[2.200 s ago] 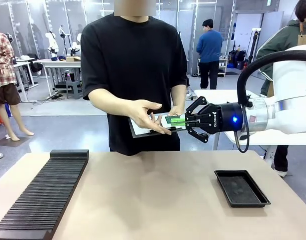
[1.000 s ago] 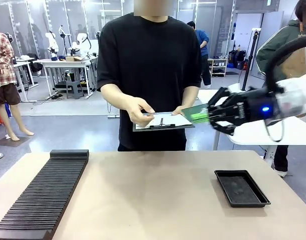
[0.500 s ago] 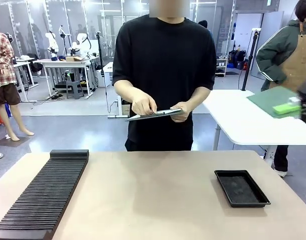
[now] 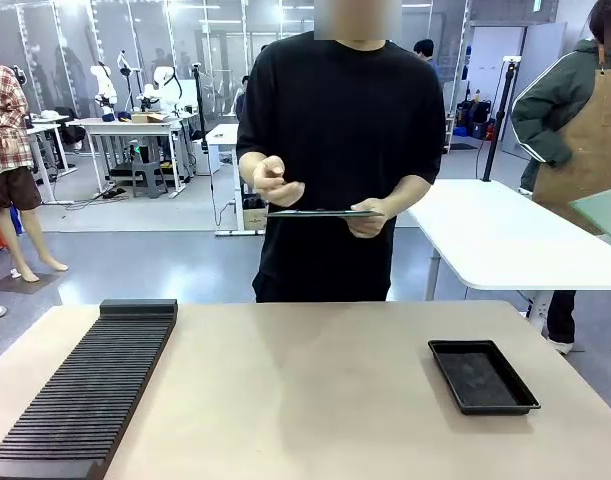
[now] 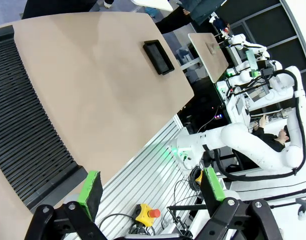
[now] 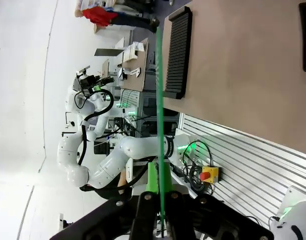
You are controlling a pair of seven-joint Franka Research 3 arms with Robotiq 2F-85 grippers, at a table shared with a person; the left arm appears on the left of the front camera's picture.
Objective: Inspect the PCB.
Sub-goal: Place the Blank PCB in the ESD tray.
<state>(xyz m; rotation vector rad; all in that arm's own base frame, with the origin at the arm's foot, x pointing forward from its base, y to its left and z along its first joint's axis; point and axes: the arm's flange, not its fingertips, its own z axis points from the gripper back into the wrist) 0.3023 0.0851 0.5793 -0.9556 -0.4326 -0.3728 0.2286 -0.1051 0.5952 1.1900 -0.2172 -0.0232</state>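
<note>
My right pincer is clamped on the PCB, seen edge-on up the middle of my right wrist frame. My left pincer hangs wide open, nothing in it, above the table.

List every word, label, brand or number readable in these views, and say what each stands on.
None can be read.
Thin green PCB held edge-on in the shut right gripper: no print shows.
Dark flat clipboard in the person's hand: seen edge-on, nothing legible.
Yellow box with red button: no readable marking.
</note>
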